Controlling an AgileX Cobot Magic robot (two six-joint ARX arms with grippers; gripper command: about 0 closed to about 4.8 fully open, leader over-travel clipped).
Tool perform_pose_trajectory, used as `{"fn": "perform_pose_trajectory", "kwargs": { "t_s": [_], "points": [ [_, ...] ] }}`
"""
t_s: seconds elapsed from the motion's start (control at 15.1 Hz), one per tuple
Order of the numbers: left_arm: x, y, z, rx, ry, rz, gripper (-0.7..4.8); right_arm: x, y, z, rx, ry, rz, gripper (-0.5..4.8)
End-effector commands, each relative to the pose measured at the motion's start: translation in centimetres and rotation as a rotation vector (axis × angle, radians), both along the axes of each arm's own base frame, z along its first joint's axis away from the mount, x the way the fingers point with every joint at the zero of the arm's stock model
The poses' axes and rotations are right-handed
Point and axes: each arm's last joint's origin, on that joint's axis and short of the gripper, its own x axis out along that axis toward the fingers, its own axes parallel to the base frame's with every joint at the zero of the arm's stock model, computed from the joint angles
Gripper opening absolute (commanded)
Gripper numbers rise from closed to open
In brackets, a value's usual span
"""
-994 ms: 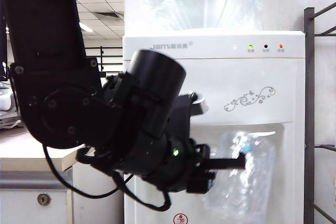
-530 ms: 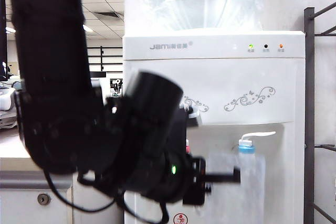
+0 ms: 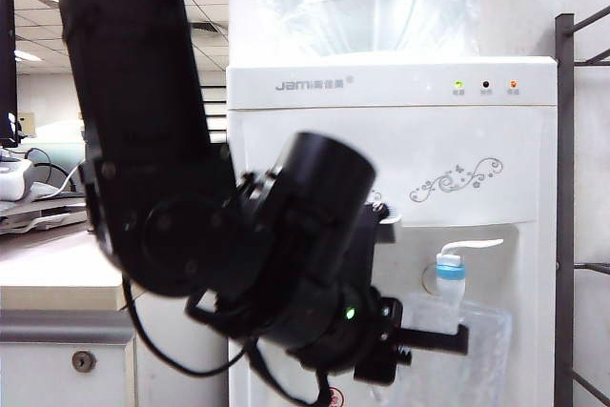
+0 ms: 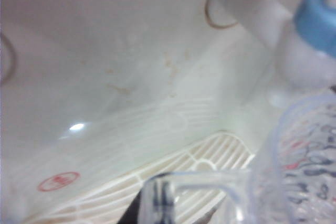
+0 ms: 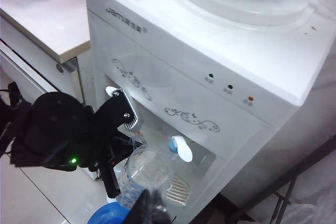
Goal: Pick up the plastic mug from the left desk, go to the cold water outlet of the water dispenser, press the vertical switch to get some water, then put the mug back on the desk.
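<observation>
The left hand (image 3: 448, 338) grips the plastic mug (image 3: 457, 350) by its handle, closed tight, at six o'clock beneath the cold water outlet (image 3: 450, 269) of the water dispenser (image 3: 477, 154). The right hand (image 5: 149, 205), apparently empty, is too cropped to judge.

We see bright, even ceiling light on the dispenser (image 3: 477, 140). The left wrist view is soft and blurred, with one small glare spot beside the dispenser's drip grille (image 4: 205, 161).

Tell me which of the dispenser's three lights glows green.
The leftmost light, nearest the logo; the middle light is dark, the right one orange.
</observation>
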Motion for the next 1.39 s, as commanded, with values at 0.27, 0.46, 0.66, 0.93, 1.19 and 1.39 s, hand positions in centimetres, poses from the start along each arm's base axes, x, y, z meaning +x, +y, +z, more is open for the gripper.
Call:
{"fn": "perform_pose_trajectory", "kwargs": {
  "t_s": [0.27, 0.46, 0.66, 0.93, 1.19, 1.39],
  "points": [
    [-2.9, -2.4, 3.1, -0.032, -0.181, 0.149, -0.05, 0.0, 0.0, 0.2, 0.01, -0.01, 0.0, -0.01],
    [-3.3, -2.8, 3.3, -0.079, -0.181, 0.127, -0.05, 0.0, 0.0, 0.2, 0.01, -0.01, 0.0, -0.01],
    [-2.6, -2.3, 2.9, -0.055, -0.161, 0.14, -0.05, 0.0, 0.0, 0.2, 0.01, -0.01, 0.001, -0.01],
    [-1.3, -1.1, -0.1, -0.018, -0.12, 0.168, -0.05, 0.0, 0.0, 0.2, 0.01, -0.01, 0.001, -0.01],
    [-1.6, -0.9, -2.3, 0.008, -0.106, 0.131, -0.05, 0.0, 0.0, 0.2, 0.01, -0.01, 0.001, -0.01],
    [-1.6, -0.9, -2.7, 0.004, -0.079, 0.085, -0.05, 0.0, 0.0, 0.2, 0.01, -0.01, 0.001, -0.01]
  ]
}}
